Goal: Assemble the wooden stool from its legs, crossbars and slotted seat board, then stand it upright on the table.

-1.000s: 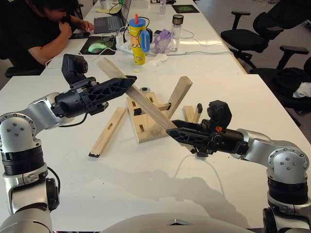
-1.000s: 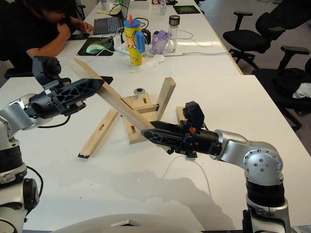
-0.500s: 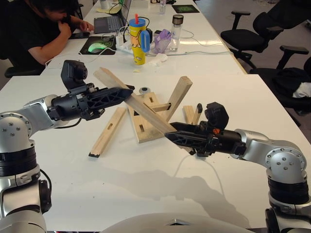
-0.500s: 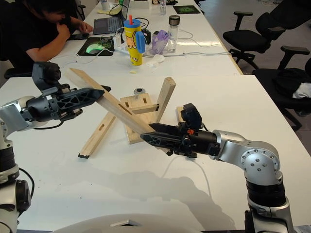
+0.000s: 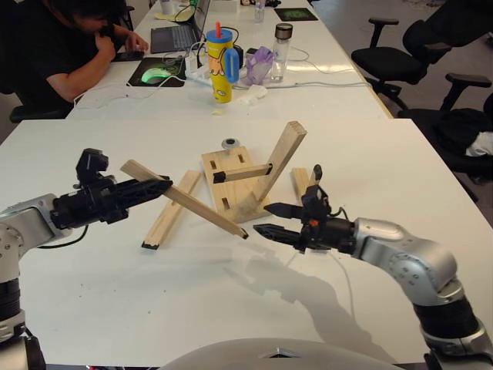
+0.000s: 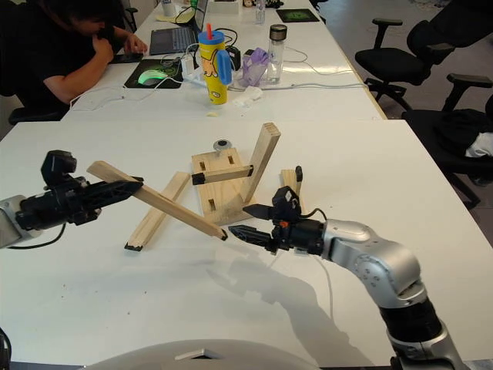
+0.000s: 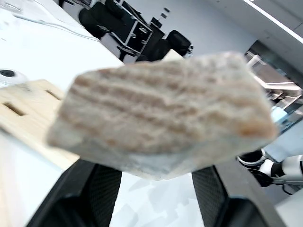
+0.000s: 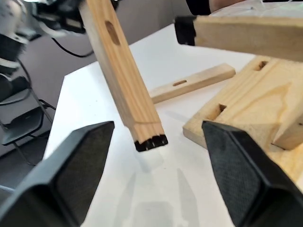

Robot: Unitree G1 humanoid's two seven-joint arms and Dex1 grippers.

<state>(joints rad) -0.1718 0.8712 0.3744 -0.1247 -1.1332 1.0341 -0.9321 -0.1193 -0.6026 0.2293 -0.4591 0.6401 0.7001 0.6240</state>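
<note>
Right gripper [image 5: 260, 217] fingers apart, just beside the low tip of a slanting leg [image 5: 192, 204], not touching it. Left gripper [image 5: 166, 185] clamped on that leg's raised end. Beyond, seat board [image 5: 227, 185] on the counter [image 5: 115, 293], another leg stuck in it.

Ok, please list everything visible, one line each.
slotted seat board: one, light wood, centre of near table; tilted leg and crossbar rise from it
held stool leg: one, light wood, raised, left of board
loose stool leg: one, light wood, flat, left of board
short wood pieces: apparently two, right of board
tumbler: one, yellow, far table
bottle: one, clear, far table
laptop: one, far table
office chairs: two, black, right side
left gripper: black, shut on held stool leg
right gripper: black, open, near its lower tip
</note>
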